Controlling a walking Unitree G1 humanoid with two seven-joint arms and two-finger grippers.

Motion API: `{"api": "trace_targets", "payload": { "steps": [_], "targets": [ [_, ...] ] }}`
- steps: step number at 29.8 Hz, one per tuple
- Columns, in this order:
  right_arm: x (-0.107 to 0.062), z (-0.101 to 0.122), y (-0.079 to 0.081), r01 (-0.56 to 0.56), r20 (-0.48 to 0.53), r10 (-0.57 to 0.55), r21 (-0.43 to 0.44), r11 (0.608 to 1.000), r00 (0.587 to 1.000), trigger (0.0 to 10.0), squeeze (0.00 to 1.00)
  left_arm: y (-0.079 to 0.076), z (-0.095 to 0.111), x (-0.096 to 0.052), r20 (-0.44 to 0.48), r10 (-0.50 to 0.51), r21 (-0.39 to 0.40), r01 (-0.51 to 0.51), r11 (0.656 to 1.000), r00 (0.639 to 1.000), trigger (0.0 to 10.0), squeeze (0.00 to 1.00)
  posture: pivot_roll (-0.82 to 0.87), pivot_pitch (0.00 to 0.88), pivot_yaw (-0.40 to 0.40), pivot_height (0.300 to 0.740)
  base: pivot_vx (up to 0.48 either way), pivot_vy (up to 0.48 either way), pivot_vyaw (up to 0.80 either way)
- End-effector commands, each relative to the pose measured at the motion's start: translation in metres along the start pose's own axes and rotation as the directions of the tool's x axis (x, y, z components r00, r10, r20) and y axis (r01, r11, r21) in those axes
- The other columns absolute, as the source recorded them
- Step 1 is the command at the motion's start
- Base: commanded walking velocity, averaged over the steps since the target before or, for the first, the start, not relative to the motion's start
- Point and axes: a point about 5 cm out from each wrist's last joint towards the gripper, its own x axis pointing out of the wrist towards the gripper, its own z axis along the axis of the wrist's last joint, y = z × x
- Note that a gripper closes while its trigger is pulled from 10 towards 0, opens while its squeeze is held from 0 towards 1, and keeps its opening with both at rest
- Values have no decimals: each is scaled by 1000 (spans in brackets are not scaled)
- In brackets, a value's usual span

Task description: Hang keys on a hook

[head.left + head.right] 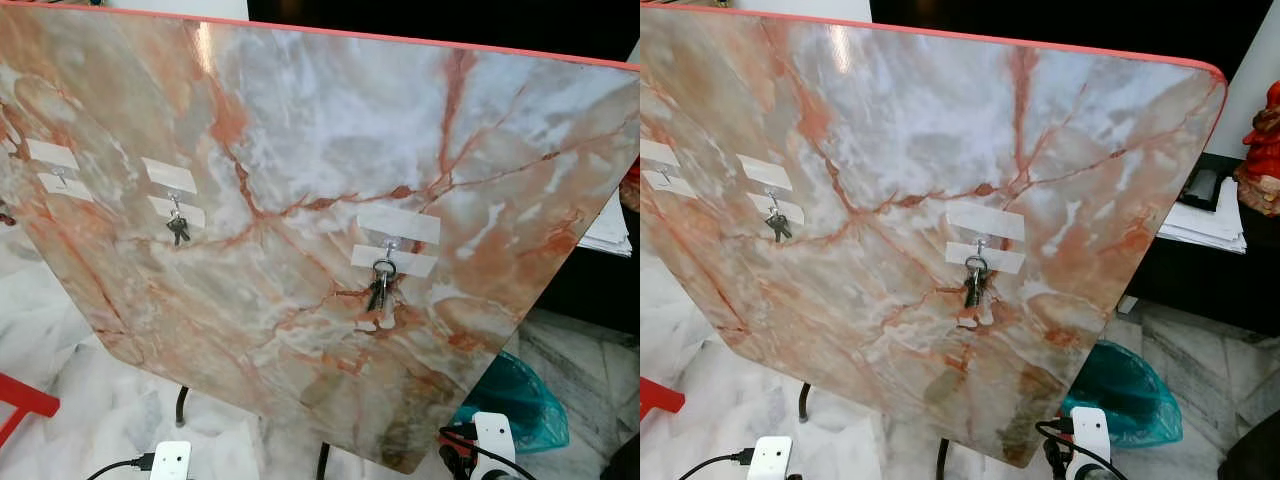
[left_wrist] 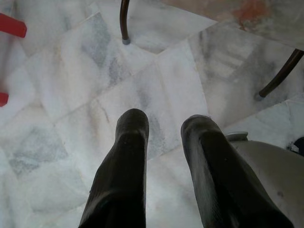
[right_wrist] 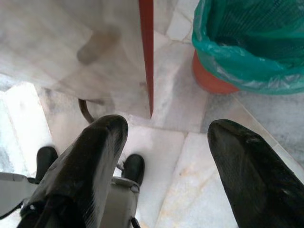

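Already a bunch of keys (image 1: 381,285) hangs from a small hook (image 1: 389,245) on the leaning marble board (image 1: 320,130), at about five o'clock from the board's middle. The hook sits between two strips of white tape (image 1: 398,224), one above it and one below. Towards nine o'clock from there, a second, smaller set of keys (image 1: 177,230) dangles from another taped hook (image 1: 174,200). Farther out the same way, near the board's edge, a third taped hook (image 1: 60,176) carries nothing.

Below the board's lower edge lies a pale marble floor (image 2: 156,80), where thin dark legs (image 2: 124,21) stand. At four o'clock of the board, a bin with a green liner (image 3: 251,42) stands on the floor.

Both arms hang low. The left gripper (image 2: 164,126) points at the floor tiles, its two black fingers parted and holding nothing. The right gripper (image 3: 166,133) hovers near the board's red edge (image 3: 146,52) and the bin, fingers spread wide and empty.
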Motion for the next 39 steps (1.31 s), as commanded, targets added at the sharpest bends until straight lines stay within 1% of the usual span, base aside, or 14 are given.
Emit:
{"api": "trace_targets", "payload": {
  "steps": [1,9,18,34,38,39],
  "targets": [
    [-1,-1,-2,6,-7,-6,-3,1000,1000,10000,0,0,-4,-1,-17,11,-20,-11,1000,1000,10000,0,34,6,-48,740,-270,0,0],
    [-1,-2,-2,6,-7,-6,-4,1000,1000,10000,0,1,-6,-1,-20,16,-9,-16,1000,1000,10000,0,28,0,-43,740,-273,0,0],
    [-1,-2,-2,4,-9,-4,-9,1000,1000,10000,0,2,-7,-1,-24,32,-9,-32,999,999,10000,0,30,0,-45,740,0,0,0],
    [0,-1,-1,3,-8,-3,-4,1000,1000,10000,0,1,-3,0,-27,36,-24,-37,999,999,10000,0,33,0,-45,740,0,0,0],
    [0,0,-1,4,0,-4,1,1000,1000,10000,0,1,-3,0,-27,37,-27,-38,999,999,10000,0,22,7,-43,740,0,0,0],
    [0,0,-1,6,7,-6,18,1000,1000,10000,0,2,-4,0,-29,38,-29,-39,999,999,10000,0,22,7,-43,740,0,0,0]
  ]
}}
